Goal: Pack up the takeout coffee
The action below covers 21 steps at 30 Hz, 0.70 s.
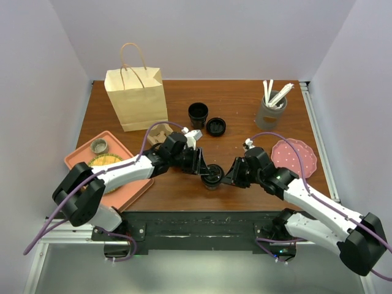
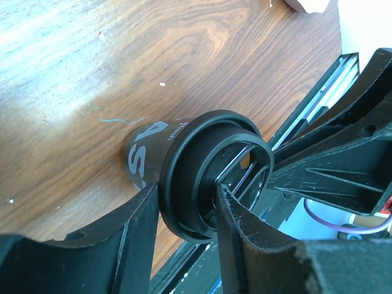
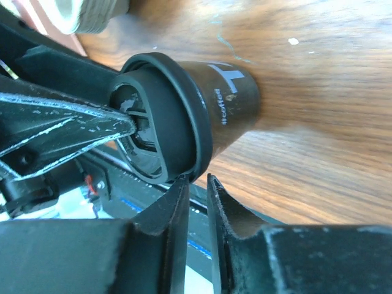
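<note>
At the far left a tray (image 1: 78, 156) carries a tape roll (image 1: 98, 146). Its near side is hidden under the left arm (image 1: 122, 171). Behind it stands a paper bag (image 1: 138, 98).

The left fingers (image 2: 131, 245) grip the sip lid (image 2: 190, 147) of the coffee (image 1: 212, 176). One finger lies against the lid's outer edge and the other across its sunken top.

The coffee stands mid-surface (image 1: 177, 196), near the front edge. The two sets of fingers meet it from the left and the right.

In the left wrist view the cup wall shows large grey letters "A" and "S". What follows is cut off by the near finger, and the small print beside them is too fine to read. The right wrist view shows a grey "T" and a small sideways word I cannot make out.

The right fingers (image 3: 165, 229) stand almost together, with only a thin slit between them. Their tips are at the lid's rim on the coffee's right side. Whether the rim is pinched in that slit I cannot tell.

Further right lies a pink plate (image 1: 294, 156), well apart from the coffee.
</note>
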### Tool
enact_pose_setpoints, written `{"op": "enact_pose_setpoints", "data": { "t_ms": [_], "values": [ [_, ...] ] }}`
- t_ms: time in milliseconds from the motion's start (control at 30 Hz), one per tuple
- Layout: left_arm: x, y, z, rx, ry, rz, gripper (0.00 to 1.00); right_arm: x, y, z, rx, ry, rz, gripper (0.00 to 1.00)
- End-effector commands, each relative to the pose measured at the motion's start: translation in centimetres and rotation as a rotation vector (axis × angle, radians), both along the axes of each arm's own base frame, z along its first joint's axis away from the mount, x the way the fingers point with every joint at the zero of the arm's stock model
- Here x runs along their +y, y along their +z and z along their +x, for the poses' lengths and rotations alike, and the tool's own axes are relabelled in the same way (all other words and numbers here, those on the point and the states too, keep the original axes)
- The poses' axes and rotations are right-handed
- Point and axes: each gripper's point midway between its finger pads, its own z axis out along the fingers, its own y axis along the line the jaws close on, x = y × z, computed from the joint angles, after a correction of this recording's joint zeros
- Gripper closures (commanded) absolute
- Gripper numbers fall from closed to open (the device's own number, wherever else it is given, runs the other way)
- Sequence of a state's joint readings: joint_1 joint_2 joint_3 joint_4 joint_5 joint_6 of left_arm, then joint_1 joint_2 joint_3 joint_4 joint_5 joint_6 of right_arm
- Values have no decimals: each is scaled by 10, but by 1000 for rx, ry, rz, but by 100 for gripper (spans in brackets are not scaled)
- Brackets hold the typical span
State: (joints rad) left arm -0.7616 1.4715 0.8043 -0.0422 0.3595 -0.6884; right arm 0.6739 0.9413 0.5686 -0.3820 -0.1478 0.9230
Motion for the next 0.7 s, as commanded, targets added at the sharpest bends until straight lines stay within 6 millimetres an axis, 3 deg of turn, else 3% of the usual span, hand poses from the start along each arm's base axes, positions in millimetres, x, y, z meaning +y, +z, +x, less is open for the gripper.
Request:
{"op": "enact_pose_setpoints", "data": {
  "t_ms": [0,100,333,567,667],
  "values": [
    [56,-77,-28,134,28,320,66,-27,19,16,-60,-99,-134,73],
    [56,-77,-28,134,28,320,66,-27,35,25,-92,-124,-130,72],
    [58,-79,-29,139,24,331,67,-15,43,35,-114,-134,-75,71],
    [58,-80,-30,142,18,334,67,-7,23,38,-112,-117,-47,71],
    [59,-82,-31,147,13,344,67,-3,6,31,-67,-97,-41,73]
  ]
}}
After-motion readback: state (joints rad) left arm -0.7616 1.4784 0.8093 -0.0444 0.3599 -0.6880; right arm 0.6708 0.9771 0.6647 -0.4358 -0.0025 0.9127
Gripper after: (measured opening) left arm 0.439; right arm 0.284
